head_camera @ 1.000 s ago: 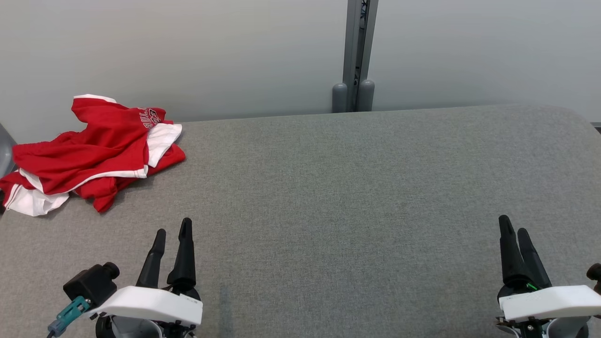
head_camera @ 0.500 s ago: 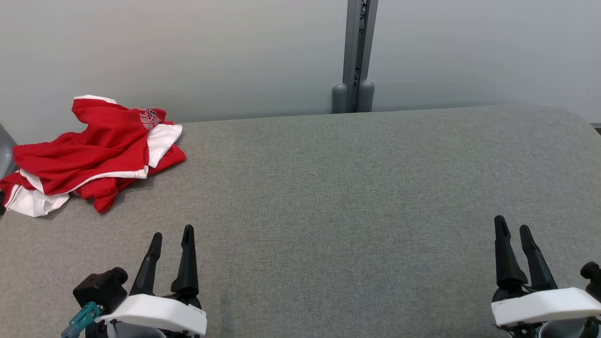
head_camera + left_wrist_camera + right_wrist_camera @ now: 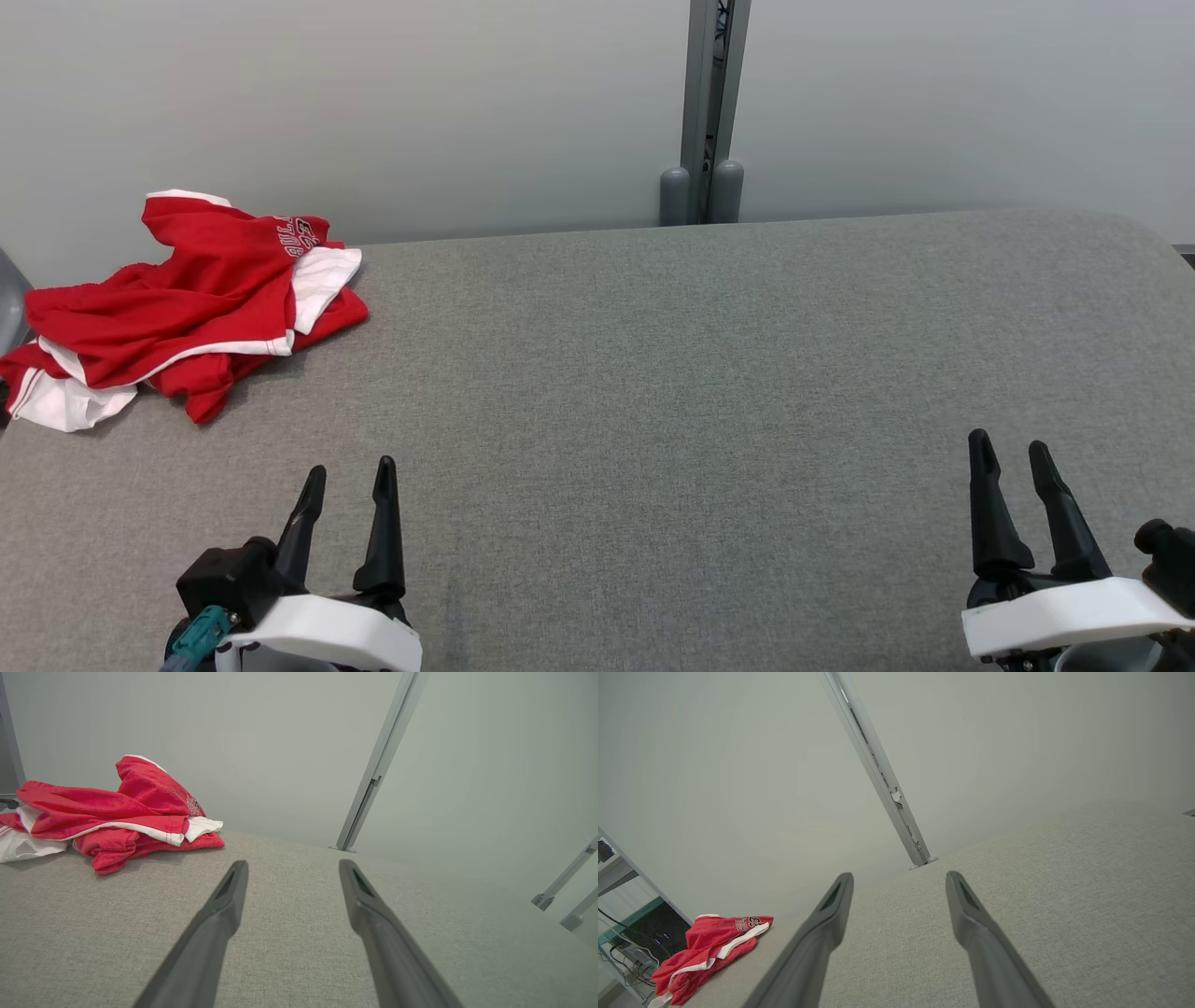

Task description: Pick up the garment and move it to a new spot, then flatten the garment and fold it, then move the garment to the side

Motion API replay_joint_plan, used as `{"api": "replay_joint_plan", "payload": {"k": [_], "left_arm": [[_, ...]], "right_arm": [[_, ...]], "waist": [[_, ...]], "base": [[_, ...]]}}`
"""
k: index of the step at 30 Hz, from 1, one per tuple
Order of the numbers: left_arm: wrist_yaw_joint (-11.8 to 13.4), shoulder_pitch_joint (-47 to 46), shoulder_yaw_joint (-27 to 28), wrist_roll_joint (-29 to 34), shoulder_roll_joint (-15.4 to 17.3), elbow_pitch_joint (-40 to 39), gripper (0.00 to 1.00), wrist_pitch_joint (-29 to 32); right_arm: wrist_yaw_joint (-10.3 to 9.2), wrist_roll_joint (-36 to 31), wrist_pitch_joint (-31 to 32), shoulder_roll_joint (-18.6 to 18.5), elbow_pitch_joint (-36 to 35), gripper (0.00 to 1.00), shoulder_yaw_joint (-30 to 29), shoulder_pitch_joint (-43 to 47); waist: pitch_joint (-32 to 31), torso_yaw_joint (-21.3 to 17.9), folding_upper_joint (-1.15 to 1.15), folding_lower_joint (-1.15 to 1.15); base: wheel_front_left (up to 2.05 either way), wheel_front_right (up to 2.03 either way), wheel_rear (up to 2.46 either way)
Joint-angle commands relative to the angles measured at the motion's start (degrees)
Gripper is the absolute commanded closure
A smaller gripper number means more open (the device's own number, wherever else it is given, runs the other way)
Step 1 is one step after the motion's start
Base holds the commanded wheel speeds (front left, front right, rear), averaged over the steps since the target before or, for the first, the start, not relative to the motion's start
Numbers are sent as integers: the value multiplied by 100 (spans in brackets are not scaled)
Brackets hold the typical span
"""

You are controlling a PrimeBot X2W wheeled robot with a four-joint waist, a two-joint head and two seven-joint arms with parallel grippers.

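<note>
At the far left corner of the grey table (image 3: 700, 373), our crumpled red-and-white garment (image 3: 177, 308) lies untouched.
Over the near edge, our left gripper (image 3: 351, 469) has slid slightly rightward and back, our right gripper (image 3: 1008, 443) slightly inward; both hang empty, fingers apart. We judge the pickup not begun. We see nothing blocking the reach; a grey post (image 3: 709, 112) rises behind the far edge.

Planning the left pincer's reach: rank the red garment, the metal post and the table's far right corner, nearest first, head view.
1. Red garment, far left, nearest the left pincer.
2. Metal post, behind the table's middle.
3. Table's far right corner.
</note>
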Motion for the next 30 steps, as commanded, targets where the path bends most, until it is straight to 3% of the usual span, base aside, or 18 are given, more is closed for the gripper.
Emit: {"api": "replay_joint_plan", "payload": {"k": [1, 30], "left_arm": [[13, 7, -8, 142, 37, -27, 0, -46], [164, 34, 70, 1299, 38, 422, 0, -391]], "right_arm": [[9, -142, -52, -54, -50, 0, 3, 0], [12, -1493, -397, -74, 113, 0, 142, -22]], "waist": [[-1, 0, 0, 0], [-9, 8, 0, 0]], "base": [[0, 0, 0], [0, 0, 0]]}}
